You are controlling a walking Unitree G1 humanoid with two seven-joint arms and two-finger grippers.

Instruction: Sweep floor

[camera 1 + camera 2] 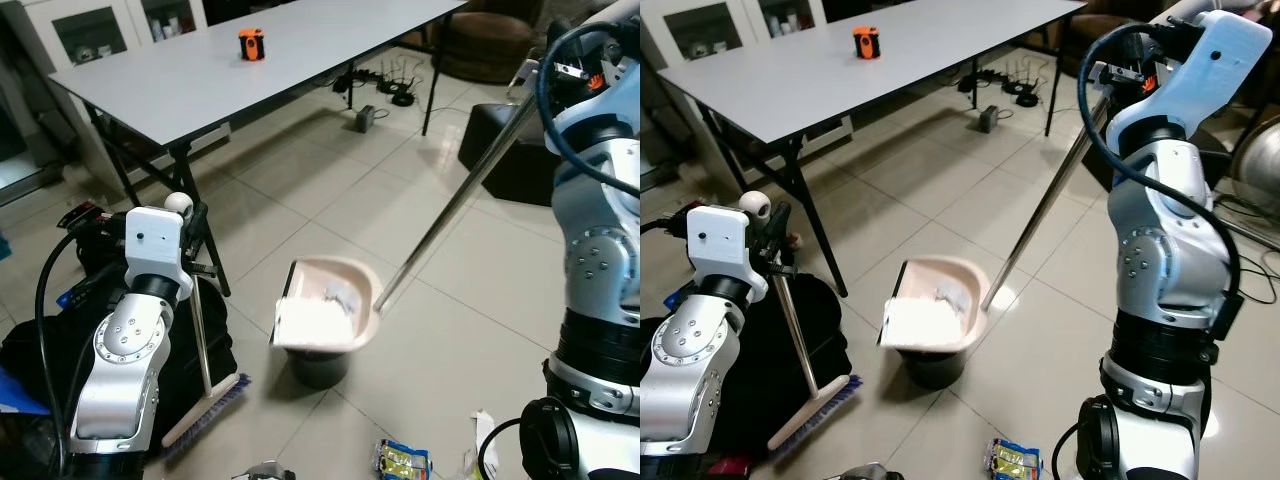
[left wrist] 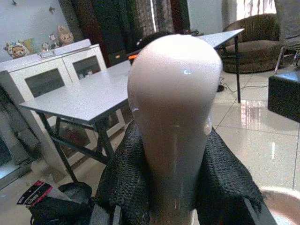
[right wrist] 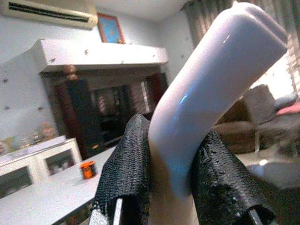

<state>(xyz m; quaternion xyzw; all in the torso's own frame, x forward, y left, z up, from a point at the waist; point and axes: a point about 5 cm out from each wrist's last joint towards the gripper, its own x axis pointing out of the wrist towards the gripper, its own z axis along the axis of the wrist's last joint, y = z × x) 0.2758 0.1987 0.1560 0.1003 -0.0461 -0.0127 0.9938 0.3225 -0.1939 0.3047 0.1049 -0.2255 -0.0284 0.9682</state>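
My left gripper (image 1: 192,218) is shut on the top of a broom handle (image 2: 173,117), beside the table leg. The broom (image 1: 205,408) stands nearly upright, its bristled head resting on the tiles at the lower left. My right gripper (image 1: 1112,78) is raised high at the right and is shut on the pale grip (image 3: 206,79) of a long metal dustpan handle (image 1: 450,210). The pink dustpan (image 1: 350,290) is tipped over a small black bin (image 1: 320,368), with white paper litter (image 1: 315,318) lying in it.
A grey table (image 1: 200,70) with an orange object (image 1: 251,44) stands behind. A black bag (image 1: 40,350) lies at my left. A snack packet (image 1: 402,462) and white paper (image 1: 484,432) lie on the tiles near my feet. A black ottoman (image 1: 510,150) and cables (image 1: 385,85) are further back.
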